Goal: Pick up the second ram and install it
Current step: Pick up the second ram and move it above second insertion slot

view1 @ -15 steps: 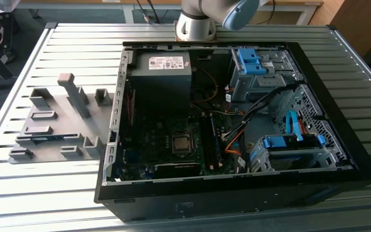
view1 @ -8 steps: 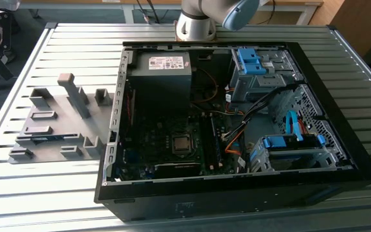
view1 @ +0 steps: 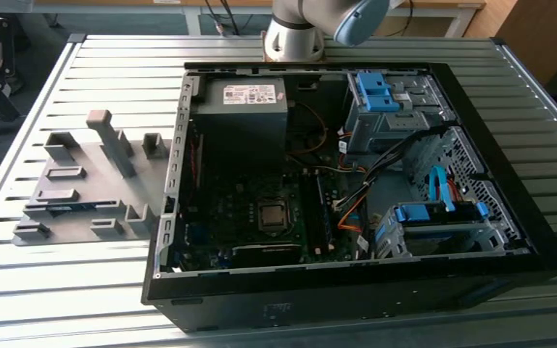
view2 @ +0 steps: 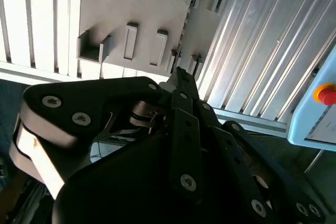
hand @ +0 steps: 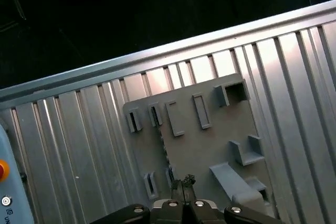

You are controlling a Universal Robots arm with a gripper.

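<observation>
The slatted counter [view1: 85, 290] carries the open case [view1: 535, 250], and just beside it, on the exterior view's left, lies the grey holder [view1: 99, 190] with its blocks and slots. In both wrist views my tool [hand: 182, 182] hangs well above that holder, tips together as far as I can judge and with nothing between them. The ram [view1: 61, 207] I take to be the thin strip standing on edge in the holder. From above it reads as a dark toothed line [hand: 164, 148], and the tool tips sit over or just beside its near end. As I see it, the main risk is a bad grasp. With the tool shut and near the strip's end rather than its middle, a descent could land on the top edge, tilt the strip in its groove or jam it against a block. A grip near one end could let it swing, which would spoil lining it up with the narrow slots on the board [view1: 259, 217]. Loose cables hang close to those slots and could snag. I cannot make out the chips or a clear green colour. I also cannot tell whether a first stick is already seated, or how deep the strip sits in its groove.
</observation>
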